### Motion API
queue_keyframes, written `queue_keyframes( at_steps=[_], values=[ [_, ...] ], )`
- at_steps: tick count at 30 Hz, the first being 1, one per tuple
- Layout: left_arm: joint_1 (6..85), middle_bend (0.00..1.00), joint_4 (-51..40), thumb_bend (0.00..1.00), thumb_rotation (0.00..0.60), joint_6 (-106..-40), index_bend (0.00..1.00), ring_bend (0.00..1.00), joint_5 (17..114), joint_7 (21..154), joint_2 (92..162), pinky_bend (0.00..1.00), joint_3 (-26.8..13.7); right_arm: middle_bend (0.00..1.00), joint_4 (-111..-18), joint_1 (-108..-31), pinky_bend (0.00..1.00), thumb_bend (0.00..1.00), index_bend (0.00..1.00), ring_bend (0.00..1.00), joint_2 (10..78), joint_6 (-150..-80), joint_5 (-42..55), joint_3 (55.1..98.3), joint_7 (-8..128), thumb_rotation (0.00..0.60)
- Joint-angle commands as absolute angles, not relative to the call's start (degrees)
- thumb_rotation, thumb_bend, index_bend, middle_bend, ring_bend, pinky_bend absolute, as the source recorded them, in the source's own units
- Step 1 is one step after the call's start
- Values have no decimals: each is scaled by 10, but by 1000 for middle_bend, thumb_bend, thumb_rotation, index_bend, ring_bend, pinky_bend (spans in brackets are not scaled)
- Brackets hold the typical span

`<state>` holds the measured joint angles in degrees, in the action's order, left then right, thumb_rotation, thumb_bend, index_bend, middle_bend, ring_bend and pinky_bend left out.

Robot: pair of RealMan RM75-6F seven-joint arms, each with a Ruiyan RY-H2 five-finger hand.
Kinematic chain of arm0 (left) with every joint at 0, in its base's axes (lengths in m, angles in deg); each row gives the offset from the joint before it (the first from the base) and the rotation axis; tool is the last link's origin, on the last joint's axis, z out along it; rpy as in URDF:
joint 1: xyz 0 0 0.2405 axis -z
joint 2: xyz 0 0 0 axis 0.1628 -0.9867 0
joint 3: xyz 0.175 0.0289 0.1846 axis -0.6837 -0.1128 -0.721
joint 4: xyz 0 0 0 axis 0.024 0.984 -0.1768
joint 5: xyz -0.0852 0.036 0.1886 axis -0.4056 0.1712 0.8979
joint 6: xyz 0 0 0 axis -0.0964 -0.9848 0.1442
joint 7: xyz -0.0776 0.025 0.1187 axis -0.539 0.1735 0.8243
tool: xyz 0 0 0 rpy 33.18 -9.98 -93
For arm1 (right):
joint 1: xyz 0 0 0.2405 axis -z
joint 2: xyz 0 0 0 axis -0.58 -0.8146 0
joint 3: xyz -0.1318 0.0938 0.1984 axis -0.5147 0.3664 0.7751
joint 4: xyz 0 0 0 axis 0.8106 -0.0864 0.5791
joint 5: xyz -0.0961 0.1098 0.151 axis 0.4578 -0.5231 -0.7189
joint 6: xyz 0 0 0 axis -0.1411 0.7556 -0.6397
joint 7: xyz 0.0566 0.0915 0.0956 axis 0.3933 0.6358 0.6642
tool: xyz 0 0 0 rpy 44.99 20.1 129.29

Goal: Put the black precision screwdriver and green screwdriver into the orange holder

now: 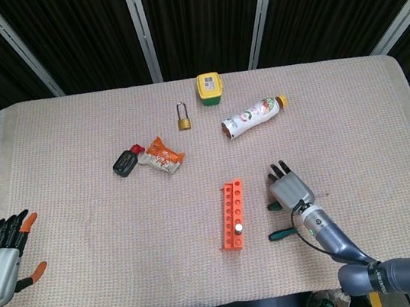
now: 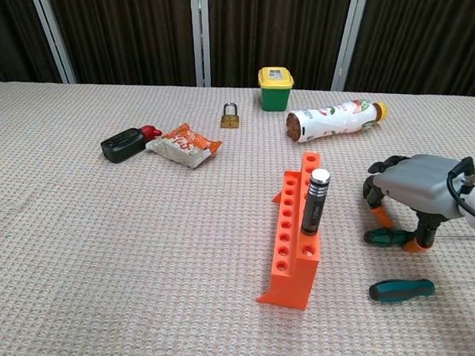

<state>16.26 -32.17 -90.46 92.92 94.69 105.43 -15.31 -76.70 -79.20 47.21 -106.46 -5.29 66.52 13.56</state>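
The orange holder (image 1: 231, 211) (image 2: 292, 229) stands mid-table with the black precision screwdriver (image 2: 313, 201) upright in one of its near holes. Right of it, a green screwdriver (image 2: 383, 237) (image 1: 272, 206) lies on the cloth under my right hand (image 1: 289, 186) (image 2: 416, 187). That hand arches low over the screwdriver, its fingertips (image 2: 376, 216) down beside the handle and the thumb at the handle's right end; the tool is not lifted. A second green-handled screwdriver (image 2: 401, 289) (image 1: 282, 233) lies nearer the front edge. My left hand (image 1: 0, 257) hangs open off the table's left front corner.
A bottle (image 1: 253, 115) (image 2: 332, 121) lies on its side behind the right hand. A yellow-green container (image 1: 210, 88), a padlock (image 1: 183, 118), a snack packet (image 1: 161, 156) and a black bottle with a red cap sit further back and left.
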Motion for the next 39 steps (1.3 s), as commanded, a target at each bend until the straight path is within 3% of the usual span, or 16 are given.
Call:
queue_keyframes(
  at_steps=[1, 11, 17, 21, 24, 31, 39],
  values=[
    [163, 0, -321, 253, 600, -904, 4, 0, 929, 946, 1054, 0, -153, 193, -766, -793, 0, 244, 557, 0, 472, -1064, -52, 665, 135, 600],
    [163, 0, -319, 256, 600, -902, 2, 0, 928, 943, 1055, 0, -154, 207, -768, -794, 0, 382, 582, 0, 471, -1061, -55, 667, 135, 600],
    [162, 0, -319, 254, 600, -905, 2, 0, 927, 942, 1055, 0, -153, 219, -787, -789, 0, 410, 596, 0, 455, -1065, -41, 680, 173, 600],
    [161, 0, -321, 254, 600, -907, 1, 0, 930, 941, 1054, 0, -155, 223, -847, -775, 0, 411, 605, 0, 398, -1030, -38, 726, 310, 600],
    [159, 0, -323, 254, 600, -909, 1, 0, 932, 940, 1053, 0, -156, 226, -879, -762, 0, 411, 607, 0, 343, -966, -39, 768, 452, 600],
    [156, 0, -326, 254, 600, -913, 0, 0, 936, 942, 1050, 0, -158, 230, -890, -738, 0, 412, 615, 0, 296, -891, 3, 813, 634, 600],
    [154, 0, -335, 254, 600, -919, 0, 0, 944, 945, 1044, 0, -159, 232, -910, -689, 0, 430, 631, 0, 262, -816, 105, 893, 926, 600]
  ],
)
